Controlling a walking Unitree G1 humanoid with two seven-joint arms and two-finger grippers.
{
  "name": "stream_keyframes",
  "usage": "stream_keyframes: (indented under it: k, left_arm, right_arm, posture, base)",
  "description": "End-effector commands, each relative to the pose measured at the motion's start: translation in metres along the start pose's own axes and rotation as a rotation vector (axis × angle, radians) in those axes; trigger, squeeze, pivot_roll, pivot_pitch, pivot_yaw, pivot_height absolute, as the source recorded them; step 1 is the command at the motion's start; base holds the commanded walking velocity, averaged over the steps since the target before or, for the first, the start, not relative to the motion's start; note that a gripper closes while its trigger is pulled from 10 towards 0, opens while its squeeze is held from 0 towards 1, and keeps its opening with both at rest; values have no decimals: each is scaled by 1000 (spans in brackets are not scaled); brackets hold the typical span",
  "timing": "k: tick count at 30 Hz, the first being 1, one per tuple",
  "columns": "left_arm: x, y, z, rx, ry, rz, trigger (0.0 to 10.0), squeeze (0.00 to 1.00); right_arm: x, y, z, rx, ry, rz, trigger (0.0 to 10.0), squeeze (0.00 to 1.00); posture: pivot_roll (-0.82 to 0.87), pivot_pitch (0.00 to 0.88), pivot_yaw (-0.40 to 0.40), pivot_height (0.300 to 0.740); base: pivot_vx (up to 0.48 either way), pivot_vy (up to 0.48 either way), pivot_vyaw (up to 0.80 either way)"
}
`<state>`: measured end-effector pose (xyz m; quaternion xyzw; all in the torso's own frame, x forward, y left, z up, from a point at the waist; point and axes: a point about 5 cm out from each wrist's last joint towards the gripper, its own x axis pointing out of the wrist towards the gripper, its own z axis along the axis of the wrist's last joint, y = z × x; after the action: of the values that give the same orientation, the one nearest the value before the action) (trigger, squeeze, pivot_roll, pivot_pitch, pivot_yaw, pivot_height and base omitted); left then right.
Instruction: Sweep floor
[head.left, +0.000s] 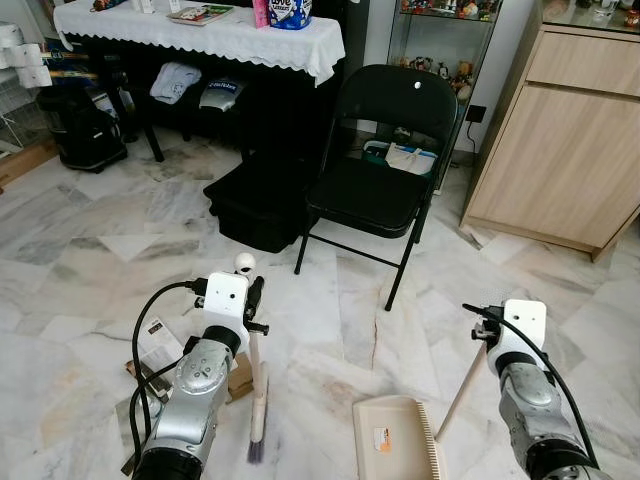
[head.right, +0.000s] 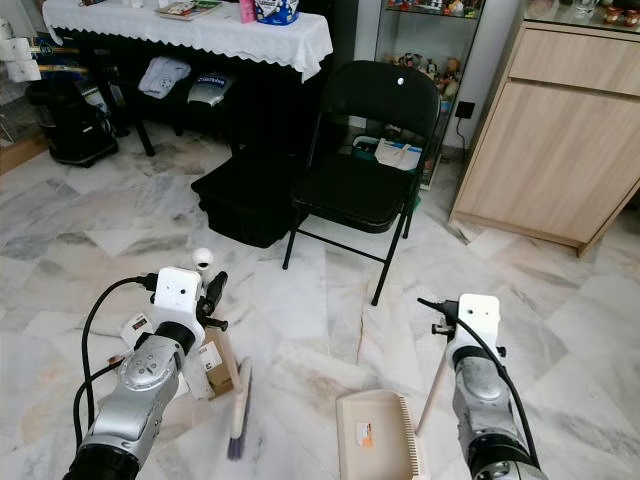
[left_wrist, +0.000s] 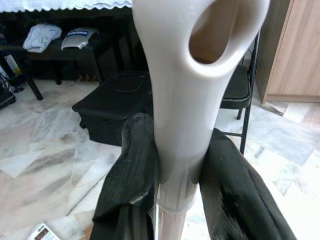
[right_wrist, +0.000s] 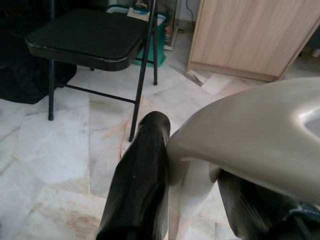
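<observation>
A marble floor is stretching toward a black folding chair, a draped table and a wooden cabinet. The left gripper is clamping the broom just under its looped handle top, bristles resting on the floor. The right gripper is pinching the dustpan handle, the pan lying flat nearby. Paper scraps are lying beside the left arm. The risk, I judge: the smooth broom handle twisting between the fingers, or a wide stroke knocking the chair legs.
</observation>
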<state>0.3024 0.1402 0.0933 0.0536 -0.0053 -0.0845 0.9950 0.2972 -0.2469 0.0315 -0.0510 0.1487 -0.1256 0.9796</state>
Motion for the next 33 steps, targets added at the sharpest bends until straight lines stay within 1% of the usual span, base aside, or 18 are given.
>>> stream_keyframes:
  k: [1,2,3,4,7,9,12,14,20,28,33]
  left_arm:
    - [3,5,13,19,-69,18,10000,0]
    - [3,5,13,19,-69,18,10000,0]
    - [2,7,15,14,-84,31,10000,0]
    - [3,9,19,7,-108,50,10000,0]
    - [5,11,23,8,-125,66,10000,0]
    - [6,14,29,6,-154,93,10000,0]
    - [7,18,32,11,-168,121,10000,0]
    - [8,20,34,14,-178,126,10000,0]
    - [10,18,36,32,-189,126,10000,0]
    - [11,19,40,31,-202,131,10000,0]
    - [12,19,41,28,-206,134,10000,0]
  right_arm:
    - [5,4,21,22,-86,-14,4118,0]
    - [5,4,21,22,-86,-14,4118,0]
    - [6,8,29,42,-121,-16,10000,0]
    - [7,11,37,53,-160,-13,10000,0]
    - [8,15,45,67,-194,-4,10000,0]
    - [8,19,58,94,-262,8,10000,0]
    - [6,22,73,120,-342,11,10000,0]
    - [4,25,81,138,-380,24,10000,0]
    - [2,31,80,142,-370,33,10000,0]
    - [0,36,79,157,-365,45,10000,0]
    - [1,37,82,158,-363,45,10000,0]
  posture:
    - [70,1,3,740]
    - [70,1,3,740]
    - [68,4,6,740]
    - [71,6,5,740]
    - [73,9,5,740]
    - [73,12,3,740]
    - [75,16,2,740]
    - [74,18,2,740]
    - [81,20,9,740]
    - [95,28,8,740]
    - [84,39,3,740]
  base:
    - [0,0,0]
    - [0,0,0]
    - [0,0,0]
    - [0,0,0]
    - [0,0,0]
    - [0,0,0]
    - [0,0,0]
    - [0,0,0]
    - [0,0,0]
    - [0,0,0]
    - [0,242,0]
